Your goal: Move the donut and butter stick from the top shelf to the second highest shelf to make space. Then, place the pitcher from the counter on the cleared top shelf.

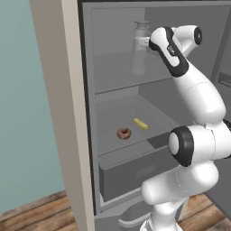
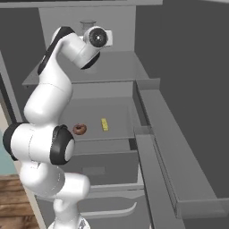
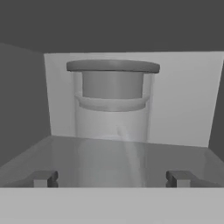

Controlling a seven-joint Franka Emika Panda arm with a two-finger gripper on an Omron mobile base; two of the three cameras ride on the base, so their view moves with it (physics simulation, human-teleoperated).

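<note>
The clear pitcher (image 1: 140,47) with its grey lid stands upright on the top shelf (image 1: 110,72) of the open fridge. In the hand view the pitcher (image 3: 112,118) rises straight ahead, just beyond my gripper (image 3: 111,178). The gripper is open, its fingertips (image 3: 44,178) spread wider than the jug and not touching it. From the left base view the hand (image 1: 149,43) sits right beside the pitcher. The donut (image 1: 124,133) and the yellow butter stick (image 1: 140,123) lie side by side on the second highest shelf (image 1: 113,108). The right base view also shows the donut (image 2: 79,129) and the butter stick (image 2: 104,124).
A boxy grey drawer (image 1: 135,169) sits under the second shelf. The open fridge door with its long bins (image 2: 170,147) stretches along the right. A pale cabinet panel (image 1: 58,113) borders the fridge on the left. The arm's elbow (image 2: 42,147) hangs before the lower shelves.
</note>
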